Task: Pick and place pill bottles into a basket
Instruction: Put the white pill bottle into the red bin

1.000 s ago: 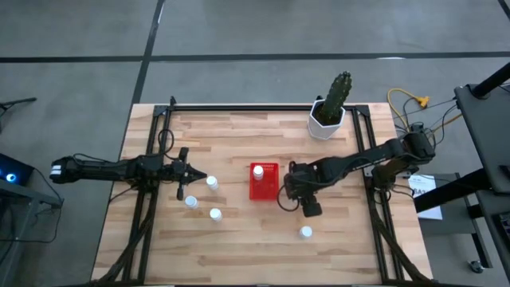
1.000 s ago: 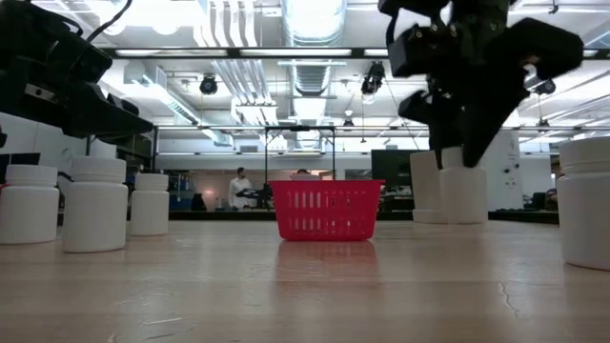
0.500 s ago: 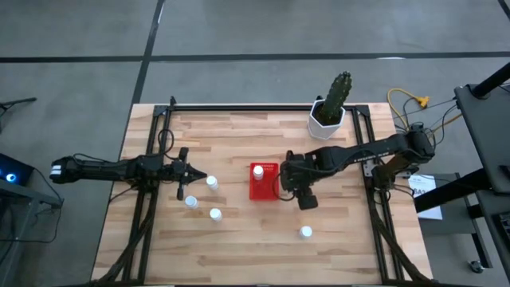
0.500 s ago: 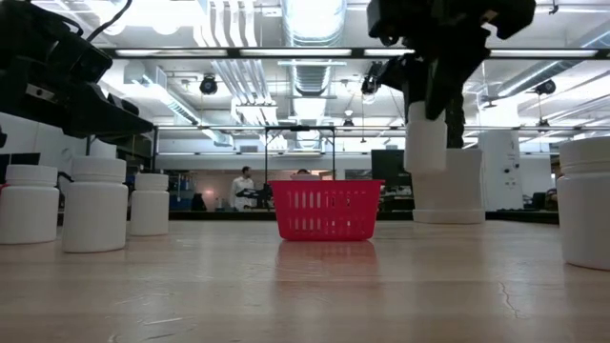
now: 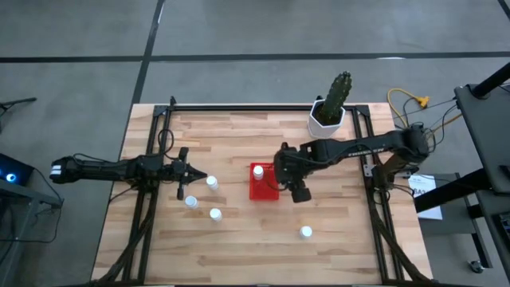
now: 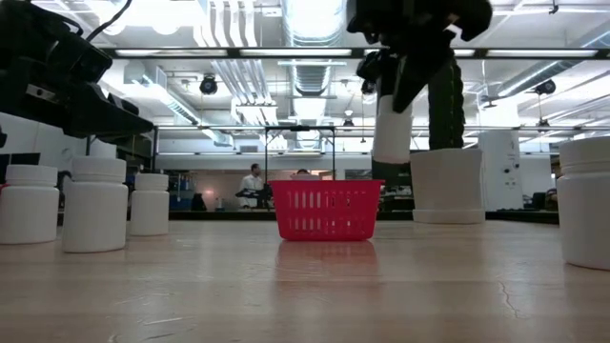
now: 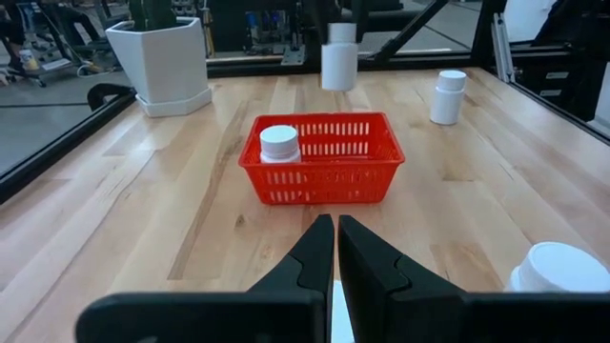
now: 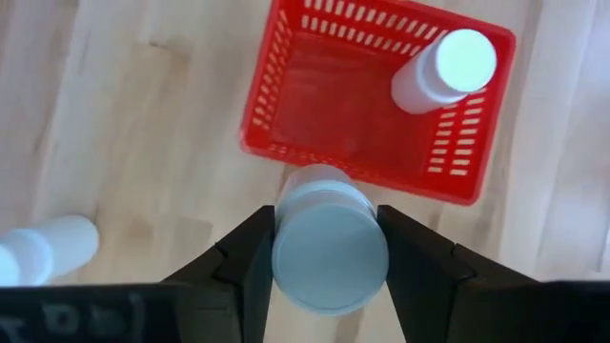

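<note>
Behind the wooden surface point(image 5: 255, 239) stretches a large bright hall with ceiling lights, ducts and a person point(image 6: 253, 181) standing far off.

Above that surface, the right tool point(image 8: 329, 250) has its fingers partly spread and clamped on the sides of a held bottle point(image 6: 392, 124), which hangs upright in the air just beside the basket point(image 5: 264, 182), off the basket's edge nearest the right arm. In the right wrist view the bottle's cap sits just outside the red rim. Inside the basket, one bottle point(image 7: 279, 145) stands upright in a corner.

On the far side of the basket from the right arm, the left tool point(image 7: 335, 250) is fully closed on nothing, hovering low and pointing toward the basket. Three standing bottles point(image 5: 212, 182) cluster near it, well apart from the basket. A lone bottle point(image 5: 306, 232) stands near the front of the surface, on the right arm's side of the basket.

Beyond the basket, at the back edge, a white pot point(image 5: 325, 119) holds a green cactus point(image 5: 338, 92). Grey floor surrounds the surface, and yellow cables point(image 5: 410, 104) lie beside the right arm's base.
</note>
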You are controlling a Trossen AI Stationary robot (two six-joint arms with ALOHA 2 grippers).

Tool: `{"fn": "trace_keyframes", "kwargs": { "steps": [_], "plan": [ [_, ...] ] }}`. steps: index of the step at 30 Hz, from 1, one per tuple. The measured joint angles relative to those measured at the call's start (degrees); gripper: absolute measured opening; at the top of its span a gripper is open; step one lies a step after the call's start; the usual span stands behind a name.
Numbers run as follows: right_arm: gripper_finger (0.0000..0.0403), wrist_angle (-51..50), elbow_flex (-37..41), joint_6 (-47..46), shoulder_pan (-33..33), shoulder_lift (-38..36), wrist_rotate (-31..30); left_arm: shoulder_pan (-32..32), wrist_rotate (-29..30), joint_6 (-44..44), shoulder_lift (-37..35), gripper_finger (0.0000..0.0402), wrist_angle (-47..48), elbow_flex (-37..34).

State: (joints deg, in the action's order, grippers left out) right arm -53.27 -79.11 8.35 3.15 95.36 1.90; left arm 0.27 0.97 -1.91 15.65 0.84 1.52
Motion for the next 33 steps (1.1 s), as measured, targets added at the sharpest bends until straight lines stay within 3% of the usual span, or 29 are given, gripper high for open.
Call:
{"fn": "trace_keyframes", "kwargs": {
  "steps": [22,33],
  "plan": [
    [0.0151,-0.4,-8.9,6.7,-5.2,11.4,1.4,0.0,1.3,0.0,0.1,0.0002,-0.3,0.0],
    [0.0151,0.4,-9.0,7.1,-7.1,11.7,1.6,0.0,1.3,0.0,0.2,0.0002,-0.3,0.0]
  ]
}}
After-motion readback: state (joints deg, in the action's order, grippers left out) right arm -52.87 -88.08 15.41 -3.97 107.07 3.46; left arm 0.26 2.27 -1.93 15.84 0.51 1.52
